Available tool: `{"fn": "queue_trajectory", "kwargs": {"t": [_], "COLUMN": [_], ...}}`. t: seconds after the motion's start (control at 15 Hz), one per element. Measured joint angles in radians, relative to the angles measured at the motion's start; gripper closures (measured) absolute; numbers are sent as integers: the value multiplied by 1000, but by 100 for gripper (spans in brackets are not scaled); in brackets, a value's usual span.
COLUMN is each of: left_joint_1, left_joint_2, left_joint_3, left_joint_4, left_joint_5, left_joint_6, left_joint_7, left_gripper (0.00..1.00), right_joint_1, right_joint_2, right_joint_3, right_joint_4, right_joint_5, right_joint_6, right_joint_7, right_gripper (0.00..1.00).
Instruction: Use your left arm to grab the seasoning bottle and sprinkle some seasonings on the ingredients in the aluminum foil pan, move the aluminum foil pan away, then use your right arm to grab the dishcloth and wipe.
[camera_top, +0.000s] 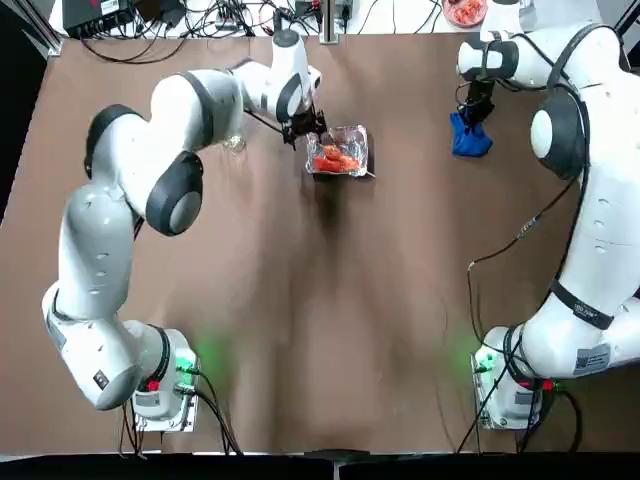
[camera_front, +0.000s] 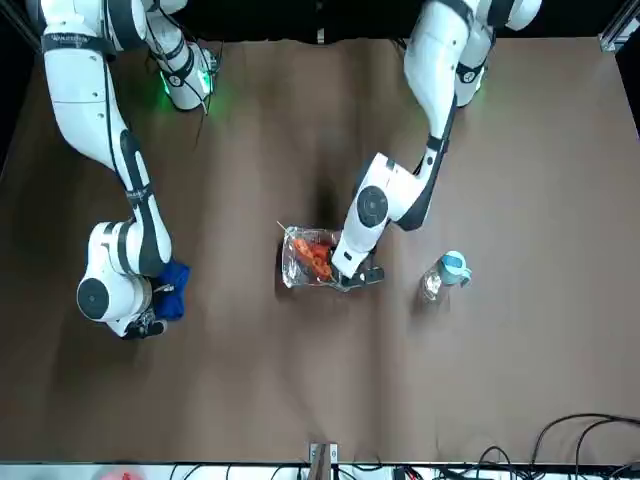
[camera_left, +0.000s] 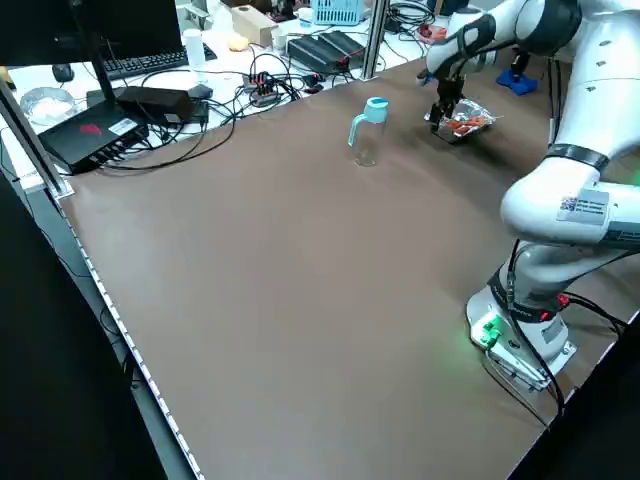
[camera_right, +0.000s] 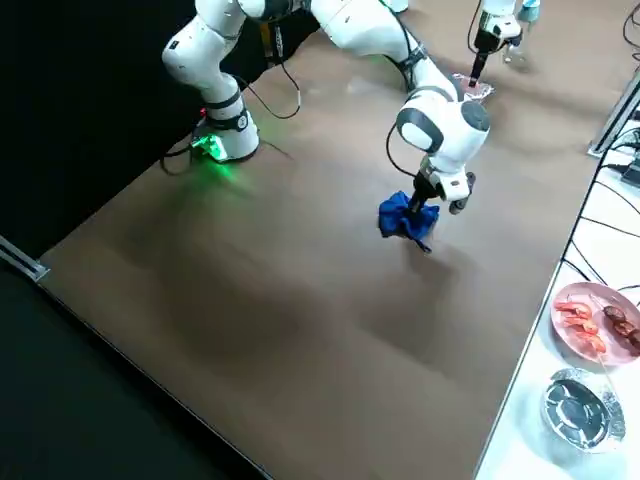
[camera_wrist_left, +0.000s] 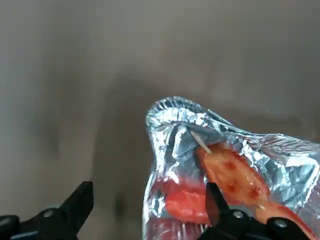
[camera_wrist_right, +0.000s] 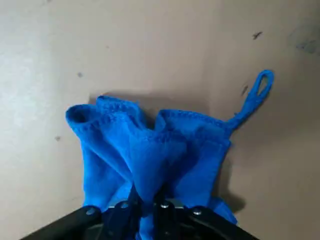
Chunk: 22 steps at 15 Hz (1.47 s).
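Top view: the left gripper (camera_top: 303, 130) is low at the pan's (camera_top: 357, 138) left edge, far across the table (camera_top: 320, 330). Orange-red food (camera_top: 336, 158) lies in the pan. The bottle (camera_top: 235, 143) stands left of the pan, mostly hidden by the left arm. The right gripper (camera_top: 474, 112) is down on the blue cloth (camera_top: 470, 137) at the far right.

Front view: the left gripper (camera_front: 352, 275) hovers over the pan's side; the bottle (camera_front: 444, 273) stands apart, upright, blue cap on. The right gripper (camera_front: 150, 322) is at the cloth (camera_front: 172, 285).

Left side view: the bottle (camera_left: 368, 130) stands alone, near the pan (camera_left: 462, 124).

Right side view: the cloth (camera_right: 405, 220) hangs bunched from the right gripper (camera_right: 424, 208).

Left wrist view: the fingers (camera_wrist_left: 75, 207) are spread wide, one outside the pan's wall (camera_wrist_left: 156, 150), the other over the food (camera_wrist_left: 235, 175), gripping nothing.

Right wrist view: the fingers (camera_wrist_right: 165, 212) are pinched together on a fold of the cloth (camera_wrist_right: 150, 155), whose loop lies on the table.
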Motion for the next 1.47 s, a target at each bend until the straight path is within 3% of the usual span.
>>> {"fn": "queue_trajectory", "kwargs": {"t": [0.27, 0.53, 0.6, 0.8, 1.13, 1.47], "left_joint_1": [0, 0, 2, 3, 3, 9], "left_joint_2": [34, 30, 20, 12, 11, 4], "left_joint_3": [-14, -24, -24, -25, -47, -130], "left_joint_4": [9, 27, 35, 36, 36, 36], "left_joint_5": [-24, -28, -28, -28, -28, -28], "left_joint_6": [20, -120, -204, -227, -259, -415], "left_joint_7": [-1, -7, -6, 2, 51, 116], "left_gripper": [4, 41, 61, 85, 85, 85], "right_joint_1": [25, 76, 116, 164, 184, 192], "right_joint_2": [-68, -152, -165, -166, -166, -166], "right_joint_3": [6, 13, 15, 17, 18, 18], "right_joint_4": [15, 17, 17, 18, 27, 35], "right_joint_5": [5, 42, 49, 63, 98, 101], "right_joint_6": [-98, -179, -184, -181, -178, -178], "right_joint_7": [0, 36, 82, 153, 194, 204], "right_gripper": [87, 87, 87, 87, 87, 87]}}
